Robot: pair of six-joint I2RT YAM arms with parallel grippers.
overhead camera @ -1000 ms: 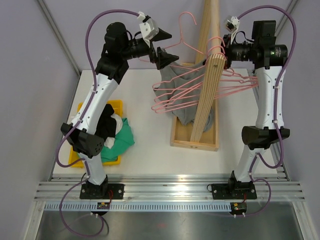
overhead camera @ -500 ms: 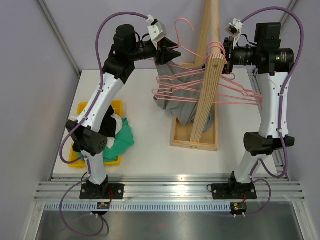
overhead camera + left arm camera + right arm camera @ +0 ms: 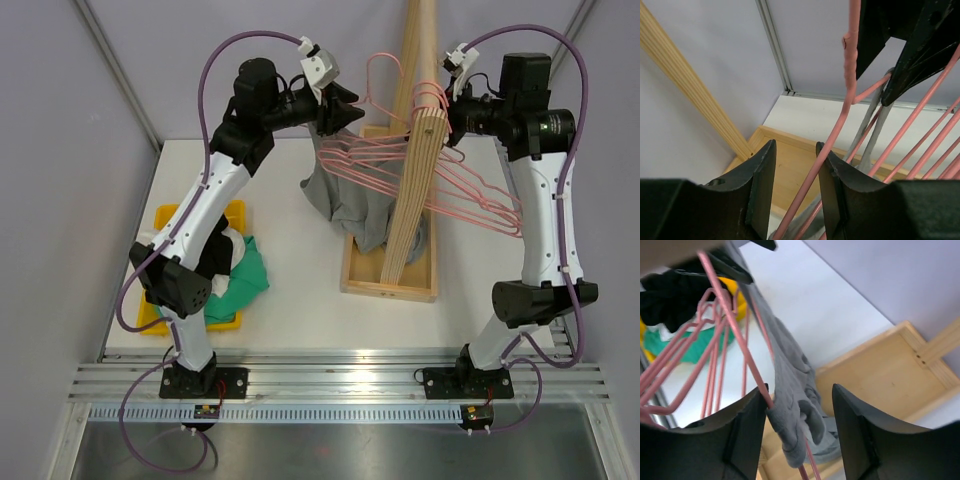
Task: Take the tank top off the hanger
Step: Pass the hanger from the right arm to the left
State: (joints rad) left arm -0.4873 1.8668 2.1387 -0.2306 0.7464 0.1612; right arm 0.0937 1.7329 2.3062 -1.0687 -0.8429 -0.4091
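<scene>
Left arm (image 3: 215, 190): up high, bent over to the left end of the pink hangers.
Left jaws: partly closed, one on each side of a pink hanger wire, with a bit of grey cloth low in the gap; cannot tell if squeezing or just sitting around it.
Right arm (image 3: 540, 200): up high, reaching in from the right to the top of the wooden post.
Right jaws: released and wide apart, with a pink wire close by one jaw and a lump of grey cloth loose in the gap, not pinched.
Tank top (image 3: 345, 195): grey, still on the hangers, cannot tell which one. Hangs to the left of the wooden post, with its top corner up by the left jaws and its bottom end over the wooden tray.
Hangers (image 3: 470, 190): pink, many in a bunch, hooked near the top of the post, spread out to both sides and tilted.
Wooden post (image 3: 410, 190): tall, made of thin slats, stands in the tray.
Wooden tray (image 3: 390, 288): flat box on the worktop, in the middle, between the two arms.
Yellow bin (image 3: 165, 215): on the left side of the worktop, partly hidden by the left arm, with black and white clothes in it.
Green cloth (image 3: 250, 270): spills over the bin's right edge onto the worktop.
Worktop (image 3: 290, 300): white.
</scene>
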